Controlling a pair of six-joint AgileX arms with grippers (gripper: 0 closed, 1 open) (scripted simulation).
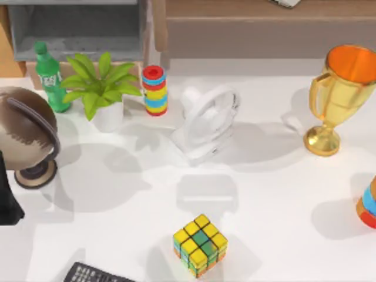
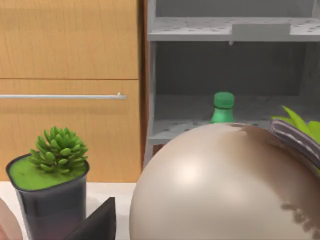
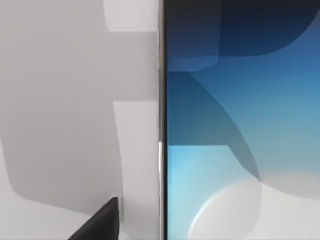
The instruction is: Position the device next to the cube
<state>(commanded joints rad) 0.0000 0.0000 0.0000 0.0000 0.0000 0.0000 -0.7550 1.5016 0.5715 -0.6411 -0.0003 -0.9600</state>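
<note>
From above, the cube [image 1: 200,245] sits on the white table [image 1: 282,194] near 6 o'clock, a little right of the middle, with yellow, green, orange and blue tiles; the corner of a black remote [image 1: 94,274] lies at 7 o'clock, apart from the cube; a white fan [image 1: 207,120] stands near the centre toward 12 o'clock; the striped ring stack [image 1: 155,90] is just to its left, then a potted plant [image 1: 101,88] and a green bottle [image 1: 49,76] at 10 o'clock; a brown globe [image 1: 26,135] stands at 9 o'clock, with a dark part of the left arm [image 1: 9,197] below it at the table's left edge; a gold trophy [image 1: 339,97] stands at 2 o'clock.

In the left wrist view the globe [image 2: 225,185] is close in front, the green bottle [image 2: 222,107] rises behind it, and a small succulent in a dark pot [image 2: 50,190] is beside; whether the left gripper is open or closed I cannot tell.

In the right wrist view the device [image 3: 240,130] lies very close, its screen going from dark blue to white, its black edge straight against the table [image 3: 60,100]; whether the right gripper holds it I cannot tell.
</note>
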